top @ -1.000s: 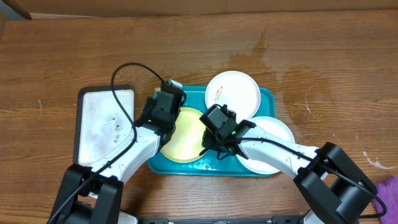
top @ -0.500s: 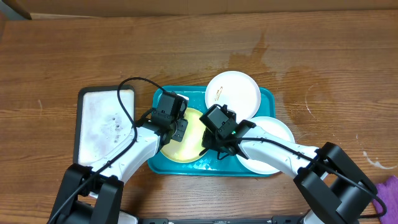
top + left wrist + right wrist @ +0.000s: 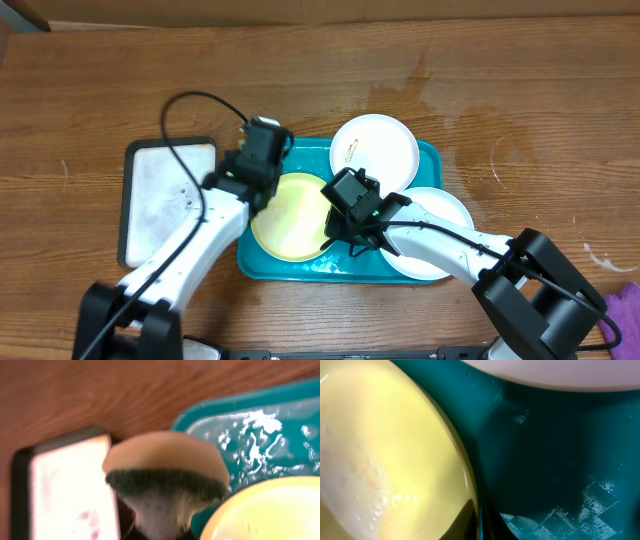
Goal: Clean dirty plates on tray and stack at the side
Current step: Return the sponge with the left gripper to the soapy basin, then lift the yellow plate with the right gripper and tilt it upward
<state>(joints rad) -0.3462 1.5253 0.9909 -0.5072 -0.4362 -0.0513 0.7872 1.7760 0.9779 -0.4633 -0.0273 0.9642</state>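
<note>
The pale yellow-green plate lies in the left half of the teal tray. One white plate with an orange smudge lies at the tray's far right. The other white plate overlaps the tray's right edge. My right gripper is shut on the yellow plate's right rim, as the right wrist view shows. My left gripper is above the tray's far-left corner, off the yellow plate, and holds a tan and dark green sponge.
A white black-rimmed tray with reddish specks lies left of the teal tray. A wet patch marks the wood behind the tray. A purple cloth shows at the right edge.
My left gripper with the sponge has moved off the yellow plate, back and left to the tray's far-left corner. The right gripper has stayed on the plate's rim.
</note>
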